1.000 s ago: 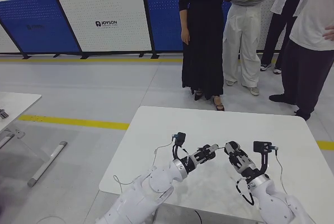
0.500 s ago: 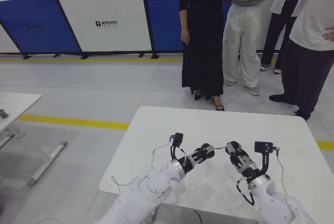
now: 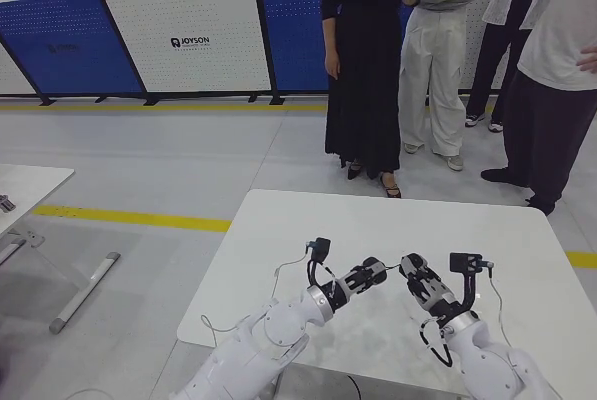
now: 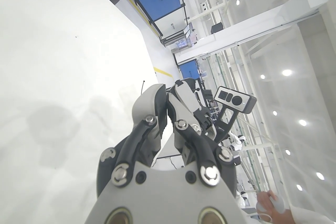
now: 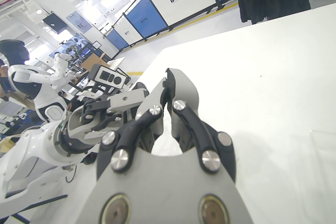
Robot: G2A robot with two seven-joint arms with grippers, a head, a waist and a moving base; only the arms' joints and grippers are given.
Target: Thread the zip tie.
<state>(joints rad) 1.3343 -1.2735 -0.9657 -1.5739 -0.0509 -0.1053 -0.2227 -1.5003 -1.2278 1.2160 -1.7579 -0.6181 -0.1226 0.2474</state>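
Observation:
Both grippers hang a little above the white table, tip to tip near its middle. My left gripper is shut; a thin black zip tie pokes out past its fingertips. My right gripper is also shut, facing the left one with only a small gap between them. A short dark piece of the zip tie bridges that gap. In the right wrist view the right gripper has its black pads pressed together, and the left gripper sits just beyond it. How the tie sits inside the right fingers is hidden.
The tabletop is bare white around the grippers. A second white table stands off to the far left. Several people stand on the floor beyond the table's far edge.
The two grippers have drawn closer together, so the gap between their tips is smaller than half a second ago. The left has just closed; the right stays shut.

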